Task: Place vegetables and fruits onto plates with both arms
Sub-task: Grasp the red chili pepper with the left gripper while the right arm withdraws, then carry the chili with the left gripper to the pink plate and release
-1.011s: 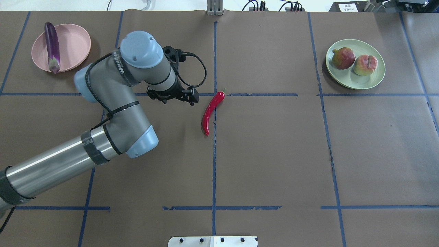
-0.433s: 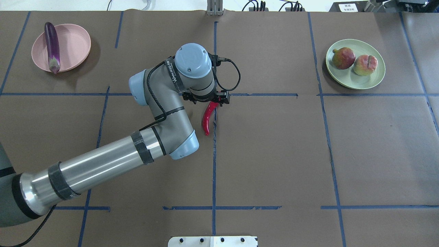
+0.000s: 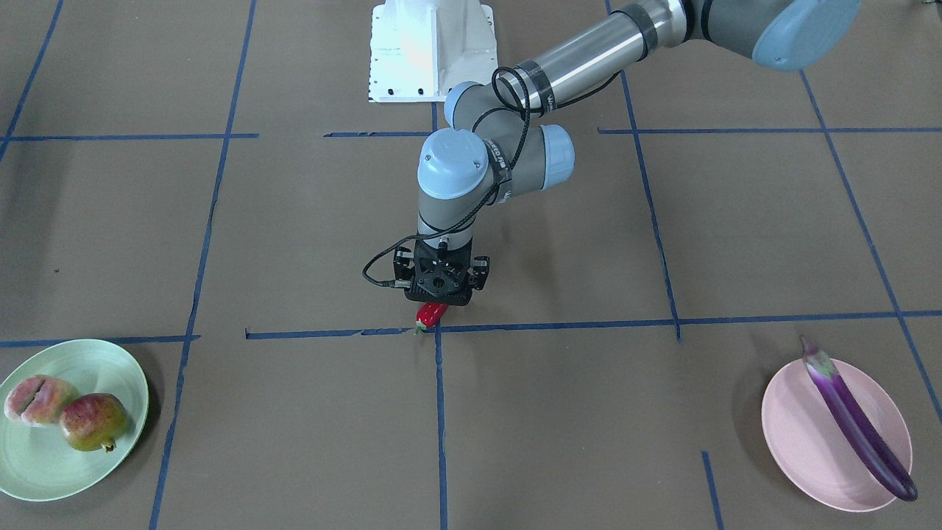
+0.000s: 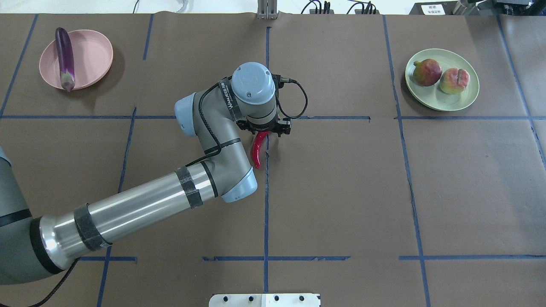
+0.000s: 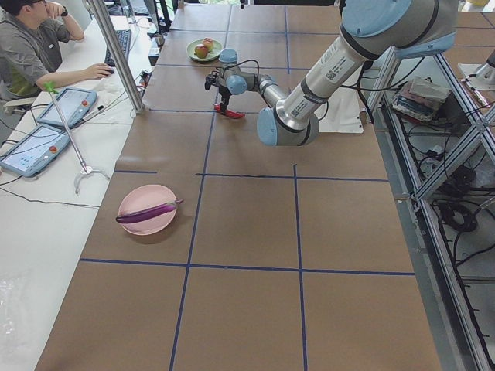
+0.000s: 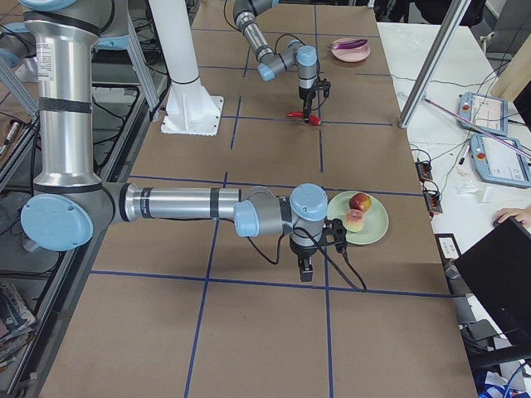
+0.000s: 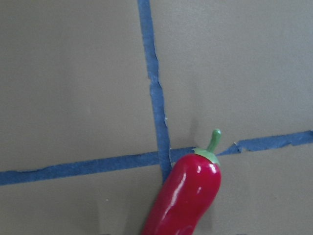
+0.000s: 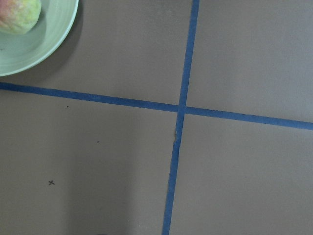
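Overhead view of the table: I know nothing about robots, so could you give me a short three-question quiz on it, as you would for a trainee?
1. True or false: the pomegranate and the peach share the green plate.
2. Which gripper is over the chili pepper? A. the left gripper B. the other one C. neither
3. Fill the gap: the pink plate holds the ____.

Key: 1 true; 2 A; 3 eggplant.
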You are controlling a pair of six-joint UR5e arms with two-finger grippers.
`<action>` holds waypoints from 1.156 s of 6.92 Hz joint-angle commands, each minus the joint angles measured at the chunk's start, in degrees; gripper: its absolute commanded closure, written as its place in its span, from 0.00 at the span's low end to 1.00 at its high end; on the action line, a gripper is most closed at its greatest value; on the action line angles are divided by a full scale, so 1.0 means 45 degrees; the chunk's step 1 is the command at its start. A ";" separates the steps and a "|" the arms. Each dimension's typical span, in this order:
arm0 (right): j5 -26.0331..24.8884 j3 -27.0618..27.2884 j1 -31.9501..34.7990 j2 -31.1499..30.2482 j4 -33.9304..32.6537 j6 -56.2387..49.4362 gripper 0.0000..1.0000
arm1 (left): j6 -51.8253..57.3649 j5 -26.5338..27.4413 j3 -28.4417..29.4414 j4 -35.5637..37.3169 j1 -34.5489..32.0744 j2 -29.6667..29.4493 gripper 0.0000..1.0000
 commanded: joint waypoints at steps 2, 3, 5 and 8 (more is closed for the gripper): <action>-0.0019 -0.0023 0.0000 -0.0020 0.0000 -0.0019 0.00 | 0.0033 -0.0013 0.0042 -0.0012 -0.0340 -0.0023 1.00; -0.0019 -0.0004 0.0000 -0.0078 0.0019 0.0000 0.00 | 0.0033 -0.0767 -0.0035 0.0143 -0.1040 -0.0023 1.00; -0.0019 0.0016 0.0000 -0.0136 0.0020 0.0000 0.00 | -0.0471 -0.3152 -0.0055 0.1889 -0.3262 0.0055 0.97; -0.0039 -0.0023 0.0000 -0.0215 0.0020 -0.0019 0.00 | 0.1935 -0.3099 0.0332 0.2039 -0.6152 0.1886 0.90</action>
